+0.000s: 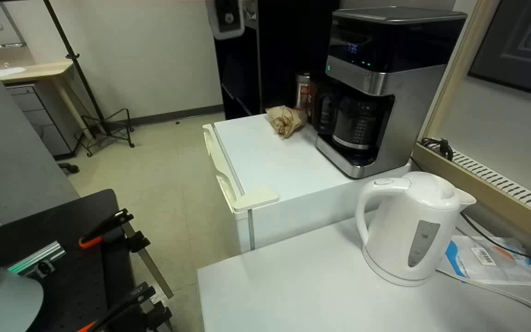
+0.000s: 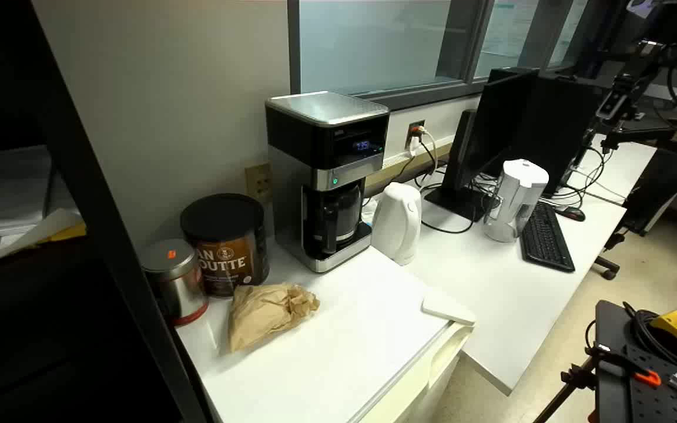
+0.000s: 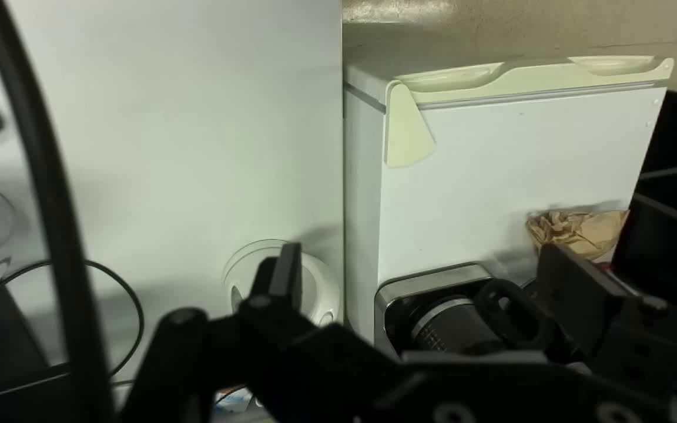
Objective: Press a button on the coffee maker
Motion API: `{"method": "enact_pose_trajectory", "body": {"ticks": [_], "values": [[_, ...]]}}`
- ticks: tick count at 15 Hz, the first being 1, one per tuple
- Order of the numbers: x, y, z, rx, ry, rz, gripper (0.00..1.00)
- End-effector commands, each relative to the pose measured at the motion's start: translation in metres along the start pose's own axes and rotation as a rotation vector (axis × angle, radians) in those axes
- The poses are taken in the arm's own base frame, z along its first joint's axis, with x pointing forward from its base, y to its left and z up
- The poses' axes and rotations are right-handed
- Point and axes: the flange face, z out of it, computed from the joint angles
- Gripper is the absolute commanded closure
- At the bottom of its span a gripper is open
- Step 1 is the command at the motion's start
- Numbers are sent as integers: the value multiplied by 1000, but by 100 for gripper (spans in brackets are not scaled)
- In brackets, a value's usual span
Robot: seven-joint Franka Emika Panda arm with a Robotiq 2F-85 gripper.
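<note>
In the wrist view, the gripper [image 3: 424, 261] enters from the lower edge, with its fingers [image 3: 290, 276] spread wide. One finger overlaps the white kettle [image 3: 322, 283]; the other covers a small part of a crumpled paper bag [image 3: 579, 232]. The coffee maker [image 1: 408, 99] stands upright in both exterior views, on a white fridge [image 1: 265, 157]; the kettle is near it, on the bench [image 1: 293, 295]. In the wrist view, the gripper hides the upper part of the coffee maker, while the carafe [image 3: 456, 326] is partly visible. A blurred cable [image 3: 44, 153] crosses the left side. In an exterior view, a dark jointed shape [image 2: 626, 94] is cut off at the upper right; whether it belongs to the robot, I cannot tell. The digits on the lit display [image 2: 362, 145] are too small for certain reading.
</note>
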Motion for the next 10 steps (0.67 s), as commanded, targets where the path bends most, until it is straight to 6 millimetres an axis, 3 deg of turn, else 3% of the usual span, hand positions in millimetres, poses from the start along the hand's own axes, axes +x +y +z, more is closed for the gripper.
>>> {"method": "enact_pose_trajectory", "body": {"ticks": [1, 6, 10], "values": [[0, 0, -1, 0, -1, 0, 0], [0, 0, -1, 0, -1, 0, 0], [11, -9, 10, -28, -31, -23, 0]]}}
